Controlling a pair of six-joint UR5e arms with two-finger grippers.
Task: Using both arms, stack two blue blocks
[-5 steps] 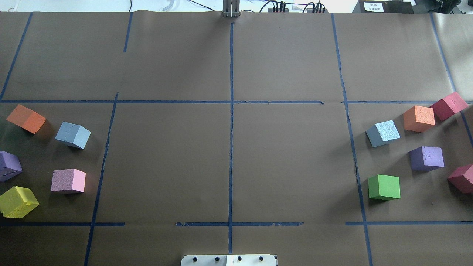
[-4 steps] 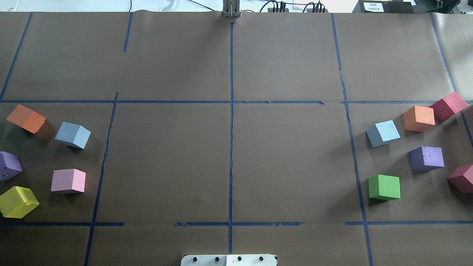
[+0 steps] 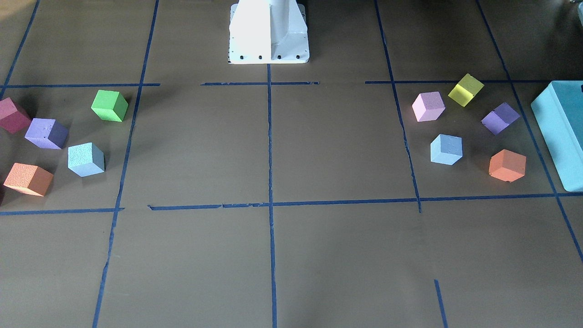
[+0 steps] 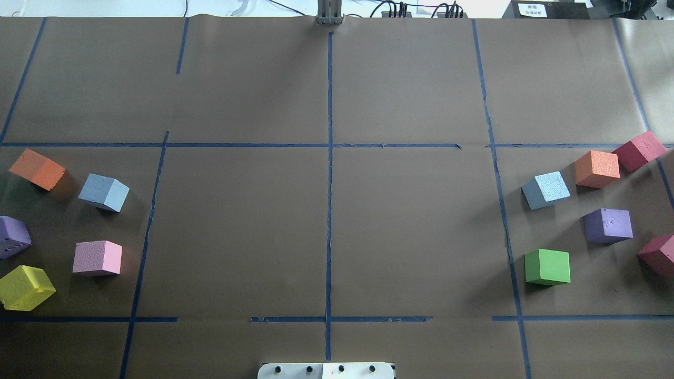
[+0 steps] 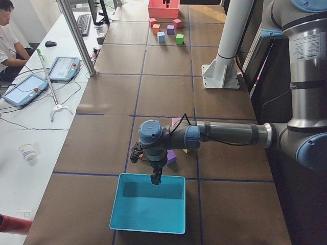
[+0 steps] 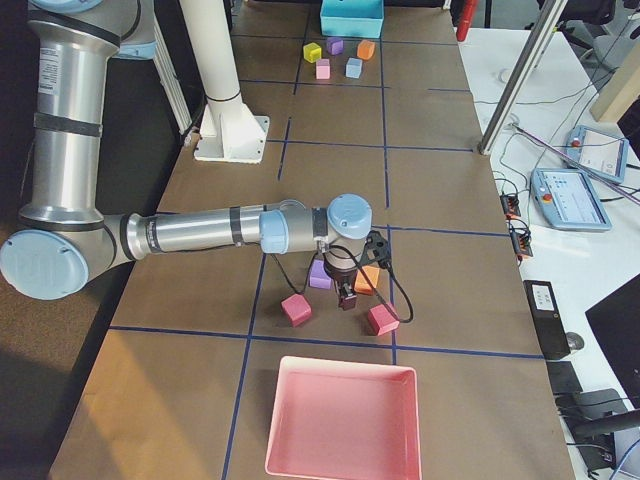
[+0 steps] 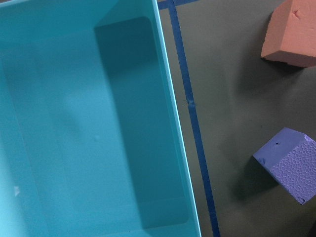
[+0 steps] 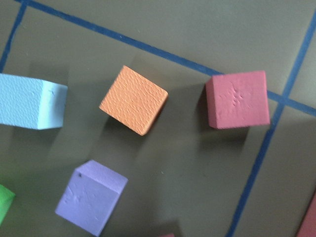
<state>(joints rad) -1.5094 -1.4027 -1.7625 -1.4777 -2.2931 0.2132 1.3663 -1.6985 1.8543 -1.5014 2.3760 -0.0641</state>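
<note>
One blue block (image 4: 103, 192) lies on the table's left side, the other blue block (image 4: 546, 190) on the right; both also show in the front view (image 3: 446, 149) (image 3: 86, 159). The right one shows at the right wrist view's left edge (image 8: 29, 101). My left gripper (image 5: 156, 178) hangs over the rim of the teal box (image 5: 148, 214) nearest the left block. My right gripper (image 6: 347, 298) hovers over the cubes on the right. Neither wrist view shows fingers, so I cannot tell whether either gripper is open or shut.
Around the left block lie orange (image 4: 37, 168), purple (image 4: 13, 237), pink (image 4: 97, 258) and yellow (image 4: 26, 287) cubes. Around the right block lie orange (image 4: 596, 168), red (image 4: 638, 150), purple (image 4: 607, 225), green (image 4: 547, 267) and dark red (image 4: 658, 254) cubes. A pink tray (image 6: 340, 415) lies at the right end.
</note>
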